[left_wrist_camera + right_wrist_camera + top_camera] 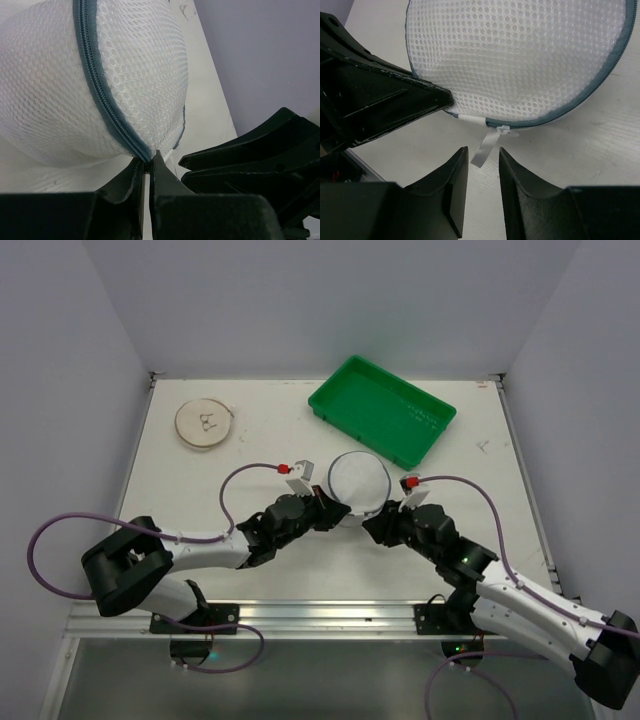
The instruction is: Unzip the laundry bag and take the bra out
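Far left of the table (270, 430): flat beige disc (204, 424), well apart from everything else.

Left arm reaches in toward the middle. Left gripper (148, 167): fingers pressed together, clamped on the low end of the grey zipper rim (100, 100) of the laundry bag (358, 478). From my left wrist view the seam runs straight down into the pinch.

The bag is at mid-table between the two grippers, resting on the white surface with one mesh dome facing up. The zipper teeth are closed along every stretch I can see.

Behind the bag, just beyond it: green tray (385, 405), set at an angle.

Right gripper (484, 160): fingers apart, holding nothing, low at the bag's near right edge. A white pull tab (487, 144) hangs off the zipper rim; its loose end dangles just above the gap between the fingertips, touching neither as far as I can tell.
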You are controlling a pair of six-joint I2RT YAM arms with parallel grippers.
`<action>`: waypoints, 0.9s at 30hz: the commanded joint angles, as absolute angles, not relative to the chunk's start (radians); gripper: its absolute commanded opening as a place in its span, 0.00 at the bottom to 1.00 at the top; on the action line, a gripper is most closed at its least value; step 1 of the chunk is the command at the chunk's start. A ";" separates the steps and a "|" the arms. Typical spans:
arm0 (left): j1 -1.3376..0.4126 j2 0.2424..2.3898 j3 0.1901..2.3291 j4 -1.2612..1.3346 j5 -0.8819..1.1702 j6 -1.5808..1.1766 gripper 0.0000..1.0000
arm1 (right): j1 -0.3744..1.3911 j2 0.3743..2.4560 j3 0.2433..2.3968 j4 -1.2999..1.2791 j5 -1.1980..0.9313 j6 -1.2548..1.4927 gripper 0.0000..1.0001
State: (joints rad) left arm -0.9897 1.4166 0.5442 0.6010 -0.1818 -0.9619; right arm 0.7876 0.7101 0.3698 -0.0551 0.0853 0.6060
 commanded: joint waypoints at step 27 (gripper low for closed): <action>-0.994 1.350 0.508 0.634 -0.206 -1.002 0.00 | 0.807 0.828 0.336 0.164 0.225 0.614 0.28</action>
State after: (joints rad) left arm -0.9897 1.3785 0.5274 0.5926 -0.1875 -0.9863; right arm 0.8032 0.8062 0.3344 0.1005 0.1967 0.6102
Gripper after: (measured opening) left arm 0.054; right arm 0.283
